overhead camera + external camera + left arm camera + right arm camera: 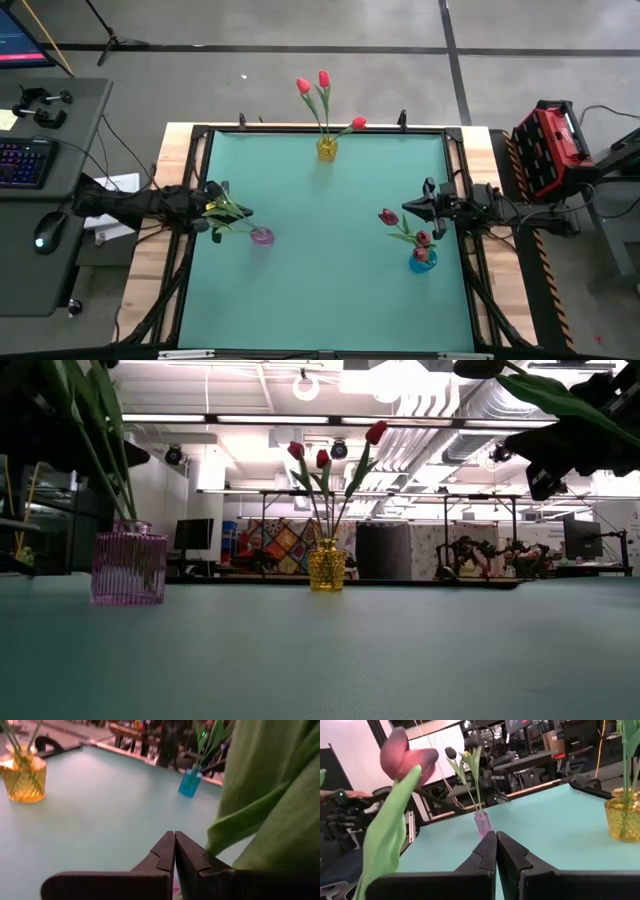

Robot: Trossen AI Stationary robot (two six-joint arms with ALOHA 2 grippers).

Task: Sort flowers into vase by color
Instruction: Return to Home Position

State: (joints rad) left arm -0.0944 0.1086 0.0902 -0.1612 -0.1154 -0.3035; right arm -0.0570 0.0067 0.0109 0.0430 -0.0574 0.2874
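Note:
A yellow vase (327, 148) at the table's far edge holds three bright red tulips (323, 79). A pink vase (262, 236) on the left holds near-black tulips (451, 753), whose green stems and leaves lean toward my left gripper (212, 200). A blue vase (422, 260) on the right holds crimson tulips (389, 216). My left gripper (175, 845) is shut beside the pink vase's leaves (270, 810). My right gripper (496, 845) is shut, hovering just beyond the blue vase, with a crimson tulip head (405, 755) close by.
The green mat (330, 290) lies bare between the three vases. A dark frame (200, 140) rims the table. A desk with a keyboard (25, 162) stands off the left side and a red case (550, 140) off the right.

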